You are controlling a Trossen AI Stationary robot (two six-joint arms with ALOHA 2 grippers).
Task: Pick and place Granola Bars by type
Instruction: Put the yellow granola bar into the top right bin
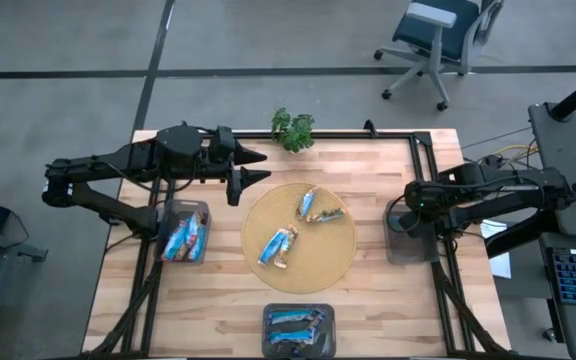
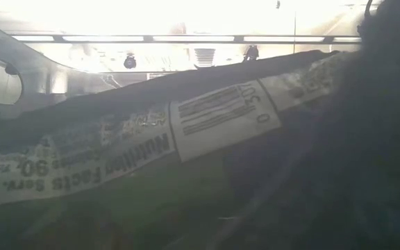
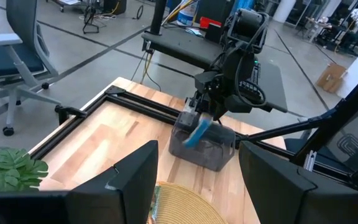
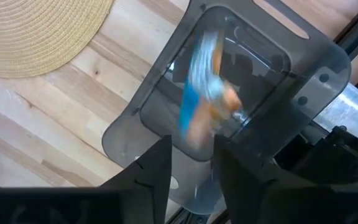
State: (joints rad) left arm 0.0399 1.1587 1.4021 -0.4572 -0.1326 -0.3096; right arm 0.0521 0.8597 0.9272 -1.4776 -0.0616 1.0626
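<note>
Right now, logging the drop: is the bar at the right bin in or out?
Not settled: bar blurs above the right bin, below the open right gripper.

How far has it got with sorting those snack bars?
Partly done. The left bin and front bin already hold bars. The right tool is open above the right bin, a blue-and-orange bar dropping in. Four bars wait on the round mat.

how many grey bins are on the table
3. One bin sits at the left edge holding bars, one bin at the near edge holding bars, and one bin at the right edge, under the right gripper.
</note>
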